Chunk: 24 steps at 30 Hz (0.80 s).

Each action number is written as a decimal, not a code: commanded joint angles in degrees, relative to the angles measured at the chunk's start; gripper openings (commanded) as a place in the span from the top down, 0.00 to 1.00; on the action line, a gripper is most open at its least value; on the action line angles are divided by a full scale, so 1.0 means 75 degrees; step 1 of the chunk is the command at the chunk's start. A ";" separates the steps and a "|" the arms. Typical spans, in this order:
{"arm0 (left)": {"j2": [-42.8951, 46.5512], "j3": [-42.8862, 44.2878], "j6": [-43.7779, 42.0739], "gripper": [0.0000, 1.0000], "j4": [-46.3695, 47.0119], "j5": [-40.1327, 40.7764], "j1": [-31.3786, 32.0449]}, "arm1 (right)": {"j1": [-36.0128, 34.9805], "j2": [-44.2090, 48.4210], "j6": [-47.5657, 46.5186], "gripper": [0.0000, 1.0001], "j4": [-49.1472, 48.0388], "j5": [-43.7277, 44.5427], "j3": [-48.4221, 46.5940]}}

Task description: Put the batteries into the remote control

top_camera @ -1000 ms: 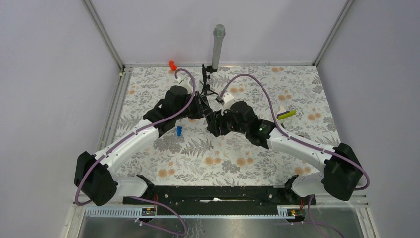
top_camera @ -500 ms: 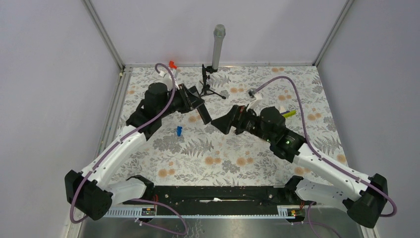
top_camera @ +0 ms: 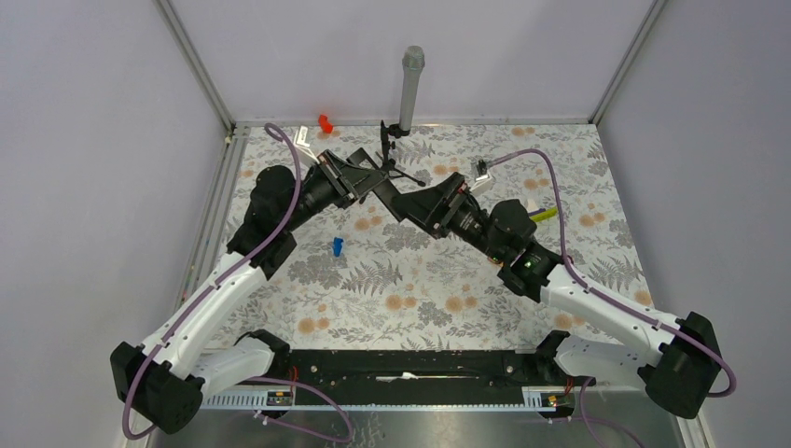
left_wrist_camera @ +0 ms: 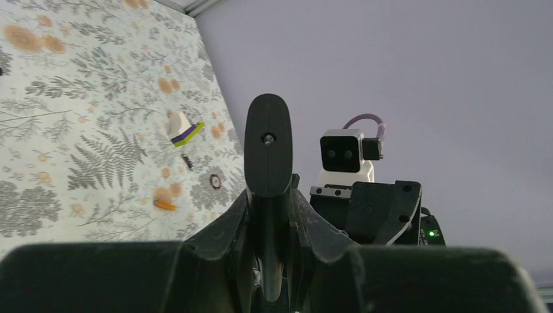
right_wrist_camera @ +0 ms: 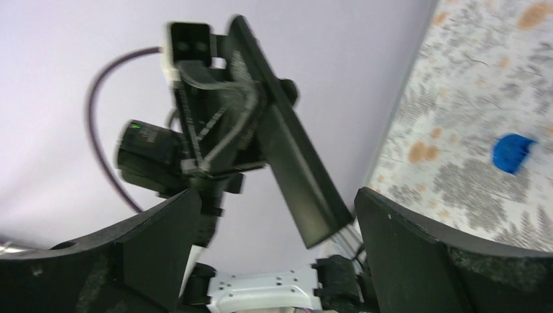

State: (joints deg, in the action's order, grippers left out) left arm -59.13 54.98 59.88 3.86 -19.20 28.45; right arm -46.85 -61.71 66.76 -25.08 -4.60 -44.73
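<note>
My left gripper (top_camera: pixel 357 183) is shut on the remote control (top_camera: pixel 381 198), a slim black bar held in the air above the table. The left wrist view shows the remote control (left_wrist_camera: pixel 268 147) edge-on, sticking up from between the left gripper (left_wrist_camera: pixel 269 218) jaws. My right gripper (top_camera: pixel 417 202) stands open, facing the bar's free end. In the right wrist view the remote control (right_wrist_camera: pixel 297 166) slants down between the wide fingers (right_wrist_camera: pixel 163 228) of the right gripper (right_wrist_camera: pixel 277 199), touching neither. One orange battery (left_wrist_camera: pixel 165 205) lies on the floral mat.
A small blue piece (top_camera: pixel 338 245) lies on the mat below the left gripper, also the blue piece (right_wrist_camera: pixel 512 153). A yellow-green stick (top_camera: pixel 542 214) lies at the right. A small tripod (top_camera: pixel 392 161), a grey post (top_camera: pixel 410 89) and a red object (top_camera: pixel 325 122) stand at the back edge.
The right gripper opened and drew back, then rose toward the remote's end. The left gripper lifted the remote up and toward the back.
</note>
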 commanded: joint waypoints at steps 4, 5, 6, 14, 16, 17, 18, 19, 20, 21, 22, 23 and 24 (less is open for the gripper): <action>0.0392 -0.0377 0.1428 1.00 0.1651 -0.0299 0.0004 | 0.0024 -0.0283 0.0831 0.10 -0.1580 -0.0116 -0.0255; 0.0406 -0.0418 0.1518 1.00 0.1753 -0.0298 0.0004 | 0.0023 -0.0382 0.0886 0.12 -0.1572 -0.0156 -0.0305; 0.0408 -0.0434 0.1581 1.00 0.1808 -0.0305 0.0004 | 0.0024 -0.0486 0.0954 0.15 -0.1577 -0.0214 -0.0336; 0.0518 -0.0328 0.1670 1.00 0.1808 -0.0520 -0.0075 | 0.0034 -0.0864 0.1561 0.39 -0.1950 -0.0445 -0.0083; 0.0584 -0.0197 0.1593 1.00 0.1649 -0.0589 -0.0148 | 0.0036 -0.0777 0.1635 0.45 -0.1744 -0.0379 0.0094; 0.0619 -0.0165 0.1600 1.00 0.1643 -0.0593 -0.0184 | 0.0043 -0.0737 0.1708 0.48 -0.1716 -0.0337 0.0199; 0.0648 -0.0141 0.1618 1.00 0.1642 -0.0597 -0.0208 | 0.0053 -0.0706 0.1792 0.51 -0.1733 -0.0315 0.0324; 0.0664 -0.0117 0.1639 1.00 0.1648 -0.0603 -0.0226 | 0.0058 -0.0696 0.1867 0.54 -0.1799 -0.0329 0.0454; 0.0676 -0.0088 0.1683 1.00 0.1653 -0.0604 -0.0246 | 0.0058 -0.0696 0.1932 0.57 -0.1893 -0.0354 0.0563; 0.0677 -0.0072 0.1734 1.00 0.1678 -0.0610 -0.0262 | 0.0052 -0.0721 0.1973 0.61 -0.1967 -0.0425 0.0666; 0.0677 -0.0066 0.1815 1.00 0.1727 -0.0624 -0.0273 | 0.0058 -0.0735 0.1998 0.63 -0.2019 -0.0473 0.0708; 0.0672 -0.0081 0.1931 1.00 0.1812 -0.0653 -0.0299 | 0.0059 -0.0747 0.2007 0.64 -0.2067 -0.0520 0.0767; 0.0669 -0.0088 0.2037 1.00 0.1899 -0.0679 -0.0325 | 0.0059 -0.0751 0.1989 0.65 -0.2105 -0.0549 0.0807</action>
State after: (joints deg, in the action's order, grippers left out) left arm -56.69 51.18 71.09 9.58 -22.63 27.07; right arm -46.83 -67.16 80.79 -41.10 -7.60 -41.28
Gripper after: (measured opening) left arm 0.196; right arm 0.372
